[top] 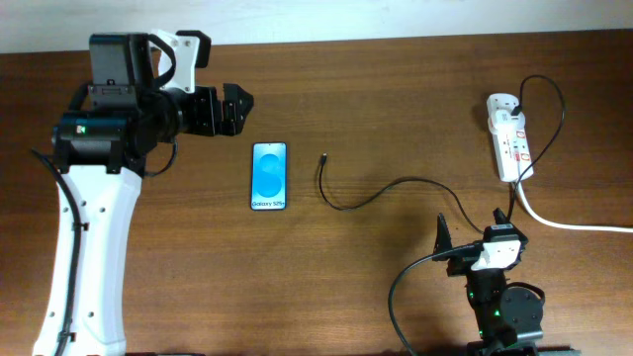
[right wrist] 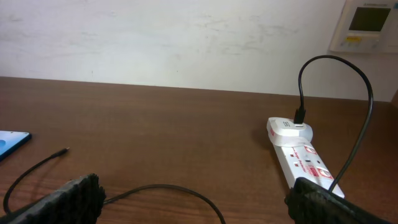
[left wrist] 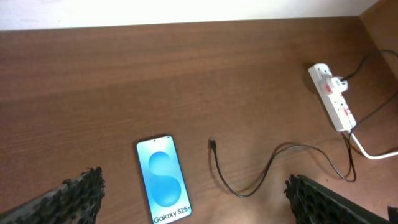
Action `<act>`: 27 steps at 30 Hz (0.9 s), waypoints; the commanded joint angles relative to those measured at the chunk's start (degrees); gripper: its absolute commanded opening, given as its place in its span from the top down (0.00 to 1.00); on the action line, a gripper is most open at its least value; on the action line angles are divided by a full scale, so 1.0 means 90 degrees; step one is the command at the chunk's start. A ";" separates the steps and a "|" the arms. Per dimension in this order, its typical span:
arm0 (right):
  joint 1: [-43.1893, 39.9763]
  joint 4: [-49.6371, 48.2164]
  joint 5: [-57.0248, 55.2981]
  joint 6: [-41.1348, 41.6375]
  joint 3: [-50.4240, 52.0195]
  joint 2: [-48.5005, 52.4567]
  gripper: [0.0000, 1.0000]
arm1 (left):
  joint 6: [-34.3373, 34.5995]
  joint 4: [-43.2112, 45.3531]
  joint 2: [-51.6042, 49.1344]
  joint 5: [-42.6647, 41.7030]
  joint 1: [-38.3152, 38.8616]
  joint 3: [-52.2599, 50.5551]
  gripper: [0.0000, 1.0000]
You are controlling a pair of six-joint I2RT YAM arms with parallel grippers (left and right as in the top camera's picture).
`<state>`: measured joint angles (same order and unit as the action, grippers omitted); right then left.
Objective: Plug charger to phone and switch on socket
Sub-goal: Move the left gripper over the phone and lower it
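Note:
The phone [top: 269, 176] lies flat on the wooden table, blue screen up, dark text at its near short edge; it also shows in the left wrist view [left wrist: 163, 178] and at the left edge of the right wrist view [right wrist: 11, 143]. The charger, a thin black cable [top: 381, 190], runs from the socket [top: 510, 135] to a free plug tip [top: 324, 156] right of the phone. My left gripper [top: 232, 107] is open and empty, up and left of the phone. My right gripper [top: 473, 229] is open and empty, near the front edge, below the socket.
The socket's thick white cord [top: 569, 222] runs off to the right edge. A white adapter [right wrist: 291, 127] sits plugged in the socket's far end. A wall with a white control panel [right wrist: 365, 25] stands behind the table.

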<state>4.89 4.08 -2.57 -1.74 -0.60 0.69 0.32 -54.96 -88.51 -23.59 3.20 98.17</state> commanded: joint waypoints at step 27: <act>0.0039 0.0044 -0.0100 0.0005 0.0032 -0.0032 0.02 | 0.1625 -0.2181 -0.1892 0.2242 0.0532 0.1974 0.01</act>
<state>4.89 4.08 -2.57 -1.72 -0.60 0.69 14.44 -72.03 -102.06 -7.84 7.07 112.86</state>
